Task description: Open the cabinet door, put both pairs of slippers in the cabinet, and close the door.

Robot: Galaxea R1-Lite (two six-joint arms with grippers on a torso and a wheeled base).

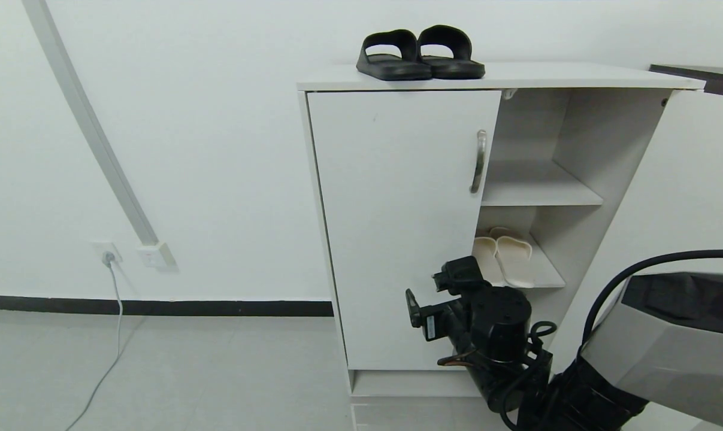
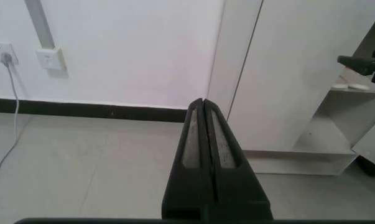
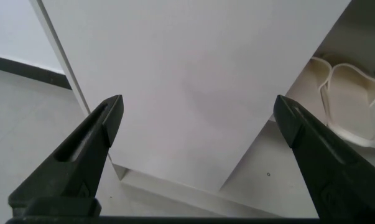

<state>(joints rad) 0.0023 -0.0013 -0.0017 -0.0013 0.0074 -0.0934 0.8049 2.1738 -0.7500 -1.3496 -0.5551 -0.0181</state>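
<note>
With the white slippers (image 1: 505, 258) shelved right of centre in the open cabinet (image 1: 577, 75), the right gripper (image 3: 196, 112) has jaws wide, probably for the black slippers (image 1: 421, 55) top centre; the left gripper (image 2: 204, 106) is clamped empty.

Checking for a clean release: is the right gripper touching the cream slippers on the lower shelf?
Apart. The right wrist view shows the cream slippers beyond the fingers of the open right gripper.

White wall (image 1: 217, 149), black skirting (image 1: 157, 307), grey floor (image 1: 217, 371)
</note>
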